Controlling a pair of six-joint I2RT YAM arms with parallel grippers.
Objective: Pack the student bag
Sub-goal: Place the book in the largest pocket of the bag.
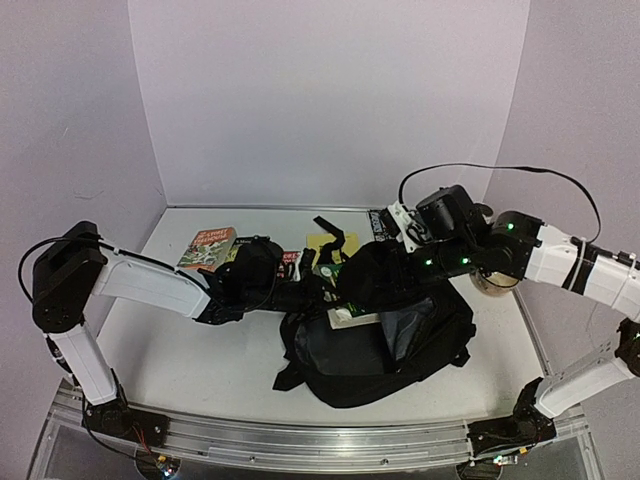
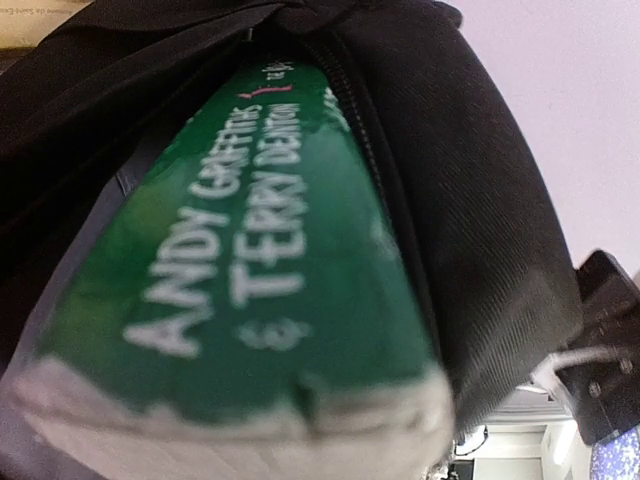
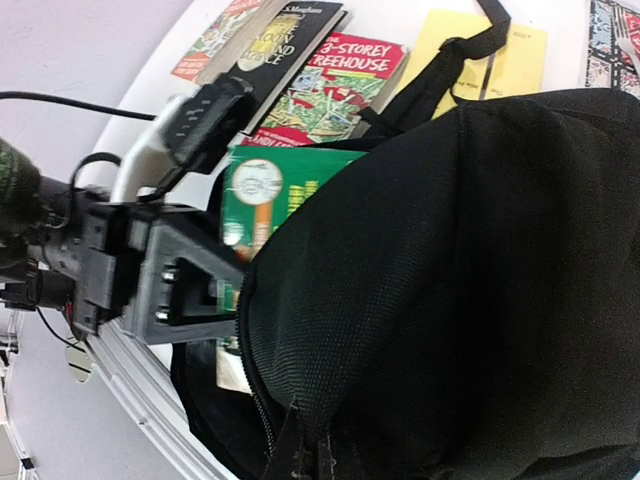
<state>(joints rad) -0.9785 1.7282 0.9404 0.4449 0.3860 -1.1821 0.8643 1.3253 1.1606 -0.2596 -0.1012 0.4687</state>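
Note:
The student bag (image 1: 385,345) lies in the middle of the table with its main pocket unzipped. My right gripper (image 1: 392,262) is shut on the upper flap of the student bag (image 3: 480,260) and holds it lifted, pinching the fabric beside the zip (image 3: 320,465). My left gripper (image 1: 322,290) is shut on a green book (image 1: 347,316) whose far end sits inside the opening. In the left wrist view the green book (image 2: 260,260) fills the frame under the black flap (image 2: 480,200), hiding my fingers. The right wrist view shows the left gripper (image 3: 215,290) clamped on that book (image 3: 270,190).
Behind the bag lie more books: one at the back left (image 1: 207,247), a red one (image 3: 350,75) and a dark one (image 3: 280,40). A yellow book (image 1: 330,245) lies under a bag strap (image 3: 440,70). Another book (image 1: 378,222) lies at the back.

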